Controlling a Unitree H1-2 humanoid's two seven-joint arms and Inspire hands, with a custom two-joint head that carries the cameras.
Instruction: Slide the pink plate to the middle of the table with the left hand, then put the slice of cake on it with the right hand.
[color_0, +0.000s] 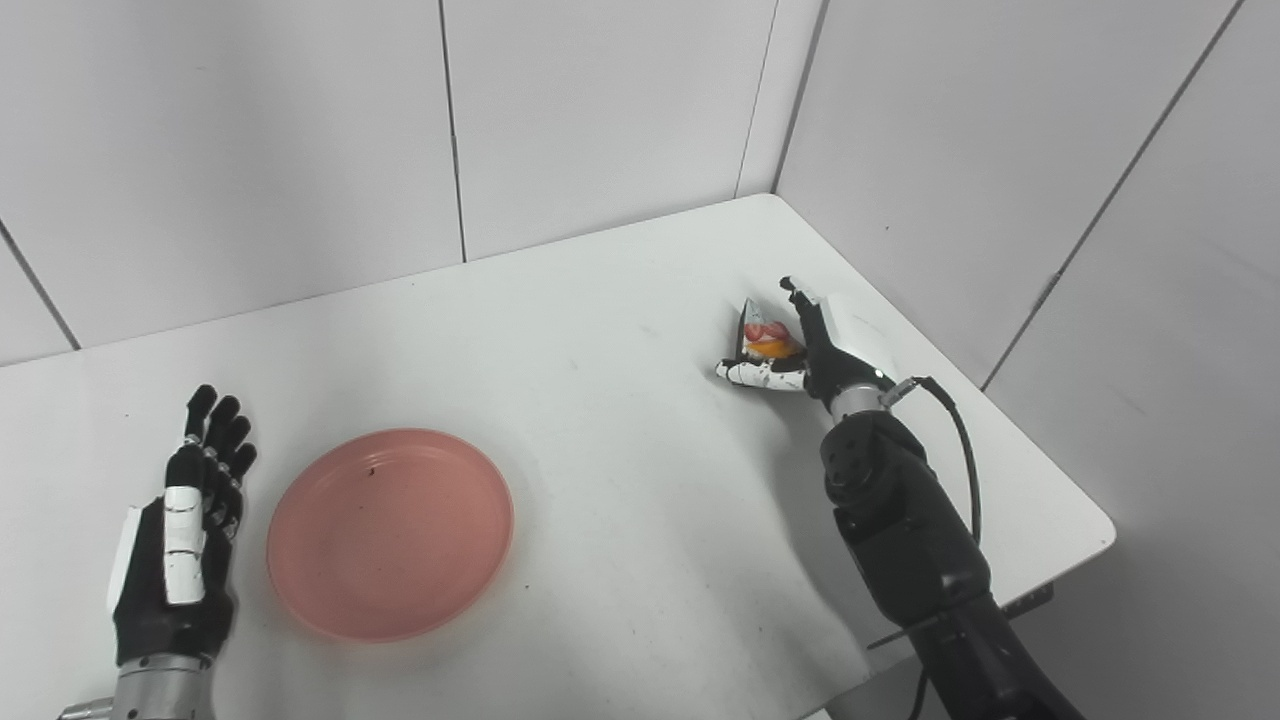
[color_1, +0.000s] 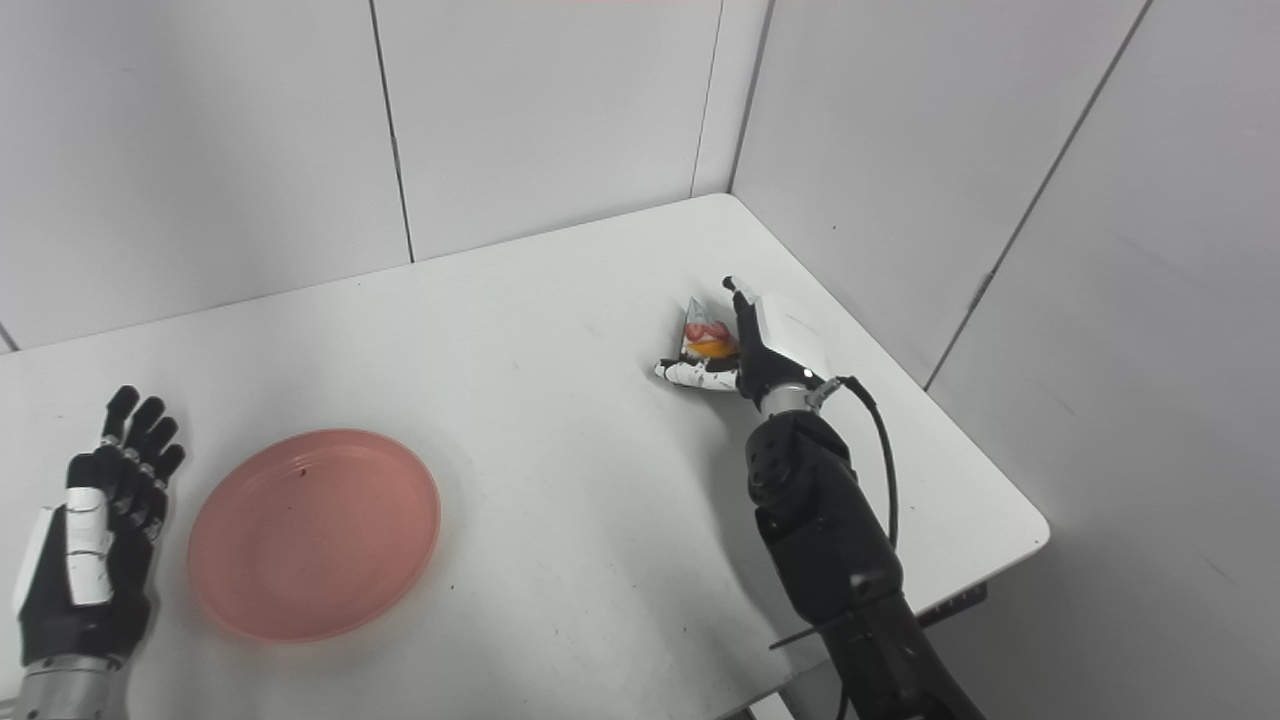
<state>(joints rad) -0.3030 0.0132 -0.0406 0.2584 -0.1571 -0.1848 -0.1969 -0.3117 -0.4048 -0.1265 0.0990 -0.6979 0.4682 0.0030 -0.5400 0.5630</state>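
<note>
The pink plate (color_0: 390, 533) lies flat and empty on the white table (color_0: 620, 480), left of the middle and near the front. My left hand (color_0: 180, 540) rests open just left of the plate, palm toward it, a narrow gap from its rim. Far right, the slice of cake (color_0: 765, 338), a small wedge with a pink and orange top, stands on the table. My right hand (color_0: 815, 350) is against it from the right, the thumb stretched along its front and the fingers beside it. Whether that hand grips the cake is unclear.
Grey wall panels close the table at the back and right, meeting in a corner behind the cake. The table's right edge and front right corner (color_0: 1105, 530) lie close to my right forearm (color_0: 900, 540). A black cable (color_0: 962, 440) loops off the wrist.
</note>
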